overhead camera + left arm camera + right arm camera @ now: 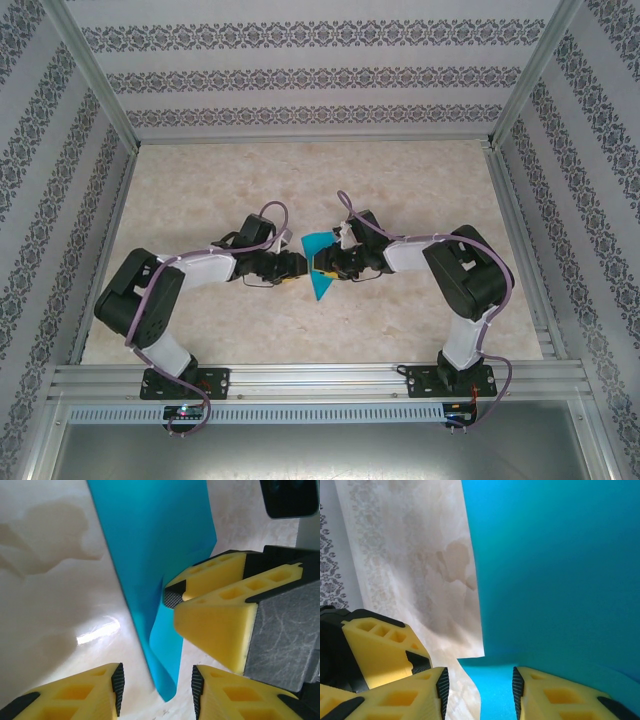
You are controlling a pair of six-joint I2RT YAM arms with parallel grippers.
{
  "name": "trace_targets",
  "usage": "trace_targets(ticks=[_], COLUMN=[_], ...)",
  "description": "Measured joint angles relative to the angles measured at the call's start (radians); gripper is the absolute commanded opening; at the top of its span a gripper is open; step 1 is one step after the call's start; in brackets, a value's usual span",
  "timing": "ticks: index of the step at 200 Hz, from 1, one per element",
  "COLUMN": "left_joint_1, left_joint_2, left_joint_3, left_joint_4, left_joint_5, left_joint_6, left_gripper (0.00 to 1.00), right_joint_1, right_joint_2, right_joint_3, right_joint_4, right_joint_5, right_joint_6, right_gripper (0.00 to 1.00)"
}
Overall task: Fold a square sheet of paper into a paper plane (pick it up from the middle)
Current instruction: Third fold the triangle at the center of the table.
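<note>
The left gripper (156, 687) and right gripper (480, 690) are found spread about the thin teal-blue folded paper sheet (150, 540), unpinched; a skewed crease is risked through sagging.

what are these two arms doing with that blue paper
Two robot arms meet at the middle of the table over a teal sheet of paper. The left fingers and the right fingers both stand apart, each pair with part of the paper in its gap, and neither looks clamped on it. The paper looks partly folded, with a pointed tip toward the arm bases. It is not yet a finished plane.
</note>
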Motion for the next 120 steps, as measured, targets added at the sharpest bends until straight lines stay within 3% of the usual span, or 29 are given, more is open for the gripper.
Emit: trace_targets(ticks=[42,74,120], left_joint_1=[-0.029,-0.031,-0.031], left_joint_2=[0.069,0.087,0.114], left_joint_3=[0.002,0.003,0.027], left_joint_4=[0.048,0.082,0.107], left_joint_5=[0.0,0.003,0.013], left_joint_6=[-0.023,-0.041,-0.06], left_gripper=[0.37,0.36,0.34], right_joint_1=[0.0,0.0,0.0], right_joint_2=[-0.006,-0.006,-0.006], right_joint_3=[-0.015,-0.026,-0.033], right_joint_4=[-0.004,-0.011,-0.011], right_joint_5=[0.024,0.033,0.034], right_joint_6=[0.021,0.029,0.036], right_gripper=[0.26,0.1,0.05])
